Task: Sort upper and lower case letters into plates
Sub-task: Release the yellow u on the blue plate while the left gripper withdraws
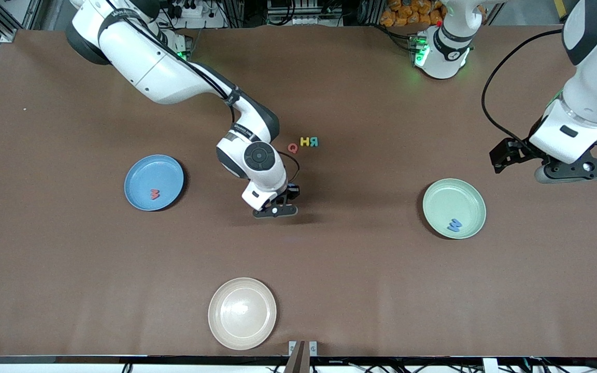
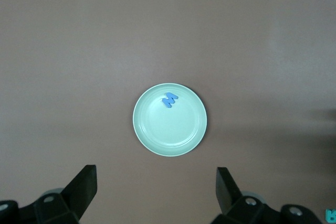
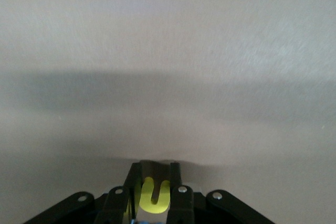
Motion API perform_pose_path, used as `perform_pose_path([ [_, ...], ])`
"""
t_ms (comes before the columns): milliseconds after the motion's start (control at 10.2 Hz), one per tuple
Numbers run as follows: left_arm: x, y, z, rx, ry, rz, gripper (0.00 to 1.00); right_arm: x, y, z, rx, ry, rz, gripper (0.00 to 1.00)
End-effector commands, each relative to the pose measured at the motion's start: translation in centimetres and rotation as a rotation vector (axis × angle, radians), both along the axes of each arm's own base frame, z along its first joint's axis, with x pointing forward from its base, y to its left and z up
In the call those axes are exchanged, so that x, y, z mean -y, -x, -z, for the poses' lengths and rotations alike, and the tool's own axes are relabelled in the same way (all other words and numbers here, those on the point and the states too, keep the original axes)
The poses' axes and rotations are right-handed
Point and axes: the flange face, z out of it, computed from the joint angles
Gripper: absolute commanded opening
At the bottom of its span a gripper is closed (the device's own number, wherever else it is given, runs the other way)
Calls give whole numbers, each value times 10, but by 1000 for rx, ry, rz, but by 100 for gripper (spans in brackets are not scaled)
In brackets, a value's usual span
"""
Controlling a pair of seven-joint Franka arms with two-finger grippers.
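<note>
Right hand (image 1: 276,211) low over the middle of the surface (image 1: 360,259), between the blue plate (image 1: 133,192) and the mint green plate (image 1: 472,196). Its fingers are clamped on a yellow letter (image 3: 153,195), seen between the pads in the right wrist view; shape looks like a small "u" or "n", case not certain from here.

Left hand (image 2: 157,190) waits up in the air over the left arm's end of the surface, jaws spread wide, nothing in them, looking down on the mint green plate.

Sorted so far: a red letter (image 1: 155,194) in the blue plate, a blue letter (image 1: 454,225) in the mint green plate. A cluster of letters (image 1: 306,143) (red Q, yellow H, teal R) lies on the surface nearer the robots' bases. Cream-white plate (image 1: 221,326) nearest the front camera holds nothing.

Step in hand, as I read it: pick made, carry about to begin. Next move calls for lifting clear, travelling to the plate matching this letter's case, and letting go low over its centre.
</note>
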Motion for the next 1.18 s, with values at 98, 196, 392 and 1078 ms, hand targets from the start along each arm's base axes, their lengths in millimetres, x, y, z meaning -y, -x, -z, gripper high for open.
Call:
perform_pose_path([
  [98, 0, 3, -6, -13, 19, 28, 100, 21, -29, -27, 29, -20, 47, 0],
  [196, 0, 3, -6, -13, 19, 27, 100, 42, -36, -41, 16, -5, 59, 0],
  [392, -1, 3, -6, -12, 20, 25, 100, 114, -52, -69, -74, -55, 67, 0],
  [1078, 19, 2, 3, -21, 42, 37, 100, 302, -15, -53, -189, 146, -31, 0],
])
